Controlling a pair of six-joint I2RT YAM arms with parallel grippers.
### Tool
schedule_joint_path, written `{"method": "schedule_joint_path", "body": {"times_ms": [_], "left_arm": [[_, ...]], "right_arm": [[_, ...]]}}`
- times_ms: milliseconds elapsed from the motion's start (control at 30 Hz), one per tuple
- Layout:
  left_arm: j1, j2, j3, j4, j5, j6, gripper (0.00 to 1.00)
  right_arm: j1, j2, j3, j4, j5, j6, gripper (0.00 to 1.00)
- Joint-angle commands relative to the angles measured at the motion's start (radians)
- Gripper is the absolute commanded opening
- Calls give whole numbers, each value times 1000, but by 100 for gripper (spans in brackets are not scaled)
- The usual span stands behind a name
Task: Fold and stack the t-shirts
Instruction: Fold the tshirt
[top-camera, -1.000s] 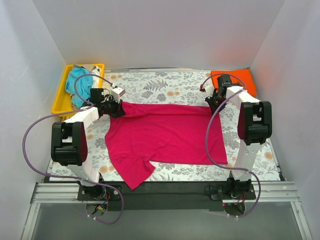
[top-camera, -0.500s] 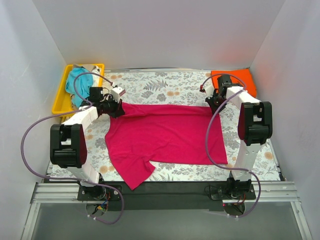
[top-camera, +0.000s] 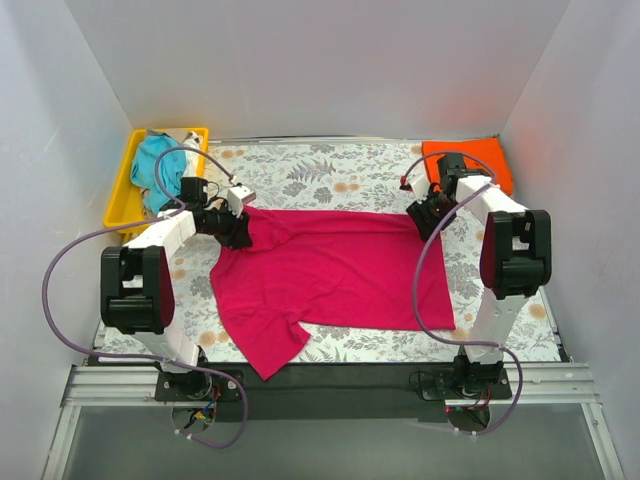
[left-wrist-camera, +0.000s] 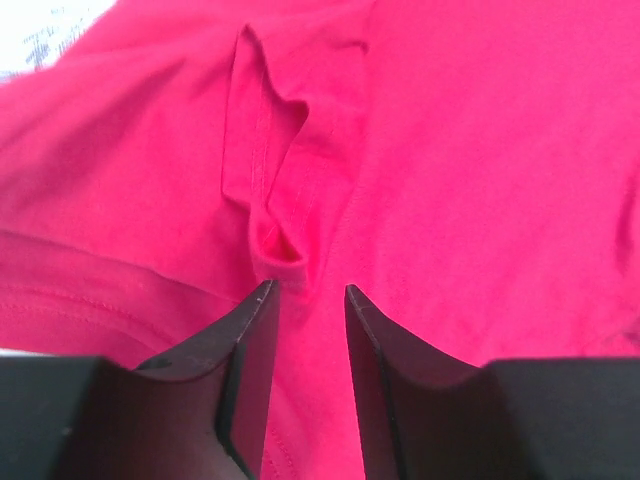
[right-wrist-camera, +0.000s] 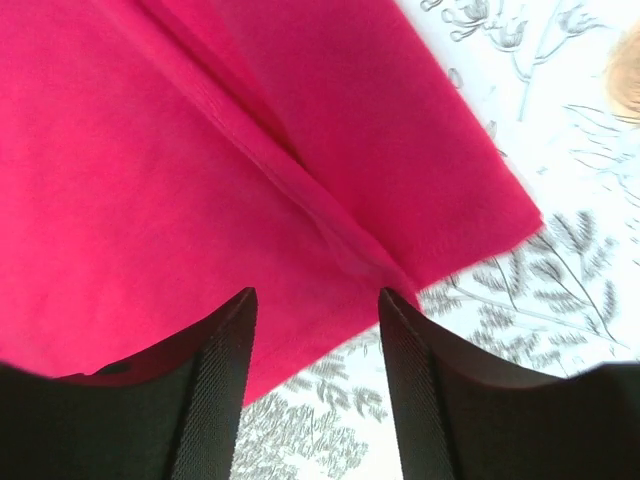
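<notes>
Pink shirt spread flat at mid worktop. Left end effector released, jaws apart above a bunched fold at its far-left corner. Right end effector released too, over the far-right corner. Orange shirt far right.

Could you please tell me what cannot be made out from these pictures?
- Top view: what lies in the yellow tray under the teal shirt; the shirt covers it.
- Top view: the orange shirt, partly hidden by the right arm; whether it is folded is unclear.
- Wrist views: the outline of the magenta shirt, cut off by the frame edges.
</notes>
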Motion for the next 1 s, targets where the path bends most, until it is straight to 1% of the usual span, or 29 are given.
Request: {"method": "schedule_joint_path", "body": {"times_ms": [0, 67, 100, 133, 167, 200, 233, 367, 400, 433, 500, 533, 700, 967], "left_arm": [[3, -45, 65, -53, 83, 41, 33], [3, -22, 97, -48, 97, -12, 34], [-4, -11, 105, -19, 80, -32, 34], [-8, 4, 116, -5, 77, -80, 34], [-11, 32, 134, 5, 74, -91, 35], [-26, 46, 145, 37, 53, -112, 35], [-32, 59, 154, 47, 51, -124, 35], [-87, 130, 218, 56, 33, -177, 36], [-110, 153, 232, 67, 26, -187, 42], [-121, 168, 242, 74, -2, -198, 43], [-147, 207, 263, 79, -10, -210, 43], [-155, 214, 263, 87, -26, -218, 48], [-204, 262, 269, 128, -82, -230, 48], [-218, 305, 292, 174, -148, -250, 46]], "right_arm": [[-3, -113, 18, -37, -43, -10, 51], [-6, -122, 39, -36, -47, -1, 49], [-8, -117, 50, -37, -53, 4, 42], [-6, -101, 62, -36, -62, 21, 39], [-8, -90, 88, -37, -67, 30, 30], [-8, -76, 103, -42, -70, 39, 25], [-8, -49, 117, -44, -73, 62, 23], [-6, 12, 185, -56, -87, 106, 22], [-8, 21, 195, -57, -89, 113, 23], [-8, 39, 211, -65, -95, 117, 23], [-8, 53, 220, -70, -96, 128, 24], [-8, 64, 223, -76, -95, 130, 24], [-8, 88, 200, -77, -64, 122, 25], [-6, 114, 170, -77, -52, 108, 25]]}}
